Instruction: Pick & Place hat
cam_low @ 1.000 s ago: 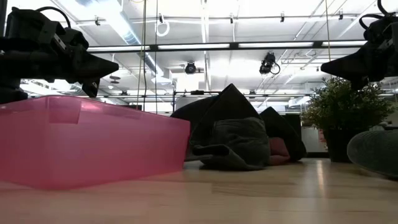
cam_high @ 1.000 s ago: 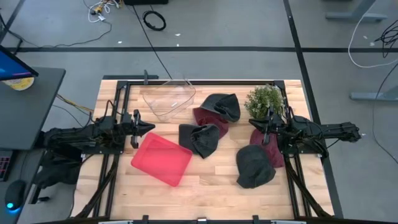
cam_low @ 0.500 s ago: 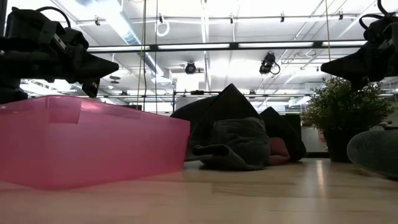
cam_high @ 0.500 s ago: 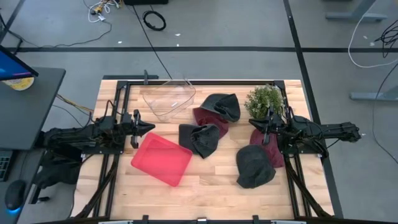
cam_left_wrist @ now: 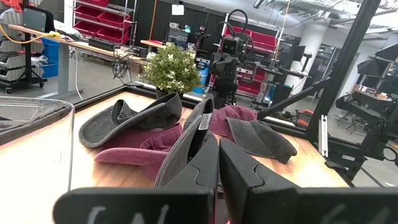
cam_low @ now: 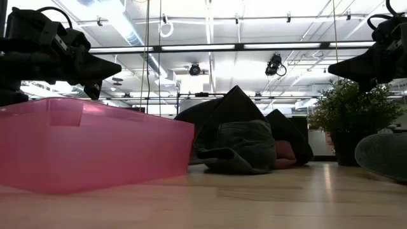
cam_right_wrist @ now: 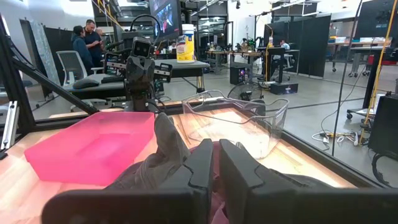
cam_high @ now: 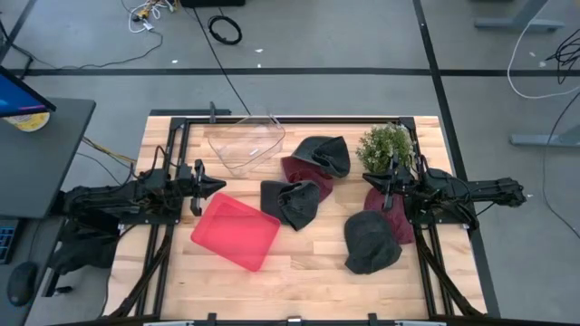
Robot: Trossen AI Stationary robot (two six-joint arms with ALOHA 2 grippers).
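Note:
Several hats lie on the wooden table. A dark grey hat point(cam_high: 292, 201) sits at the middle. Another grey hat point(cam_high: 328, 156) rests partly on a maroon hat point(cam_high: 297, 169) behind it. A third grey hat point(cam_high: 370, 241) lies near the right, beside a maroon hat point(cam_high: 397, 220) under the right arm. My left gripper point(cam_high: 220, 184) hangs shut above the table's left side, pointing level at the hats. My right gripper point(cam_high: 366, 178) is shut too, level, at the right side. Neither touches anything.
A pink bin point(cam_high: 236, 231) stands at the front left, just below my left gripper. A clear plastic bin point(cam_high: 243, 145) stands at the far left. A small potted plant point(cam_high: 385, 145) is at the far right, close to my right gripper. People stand in the room beyond.

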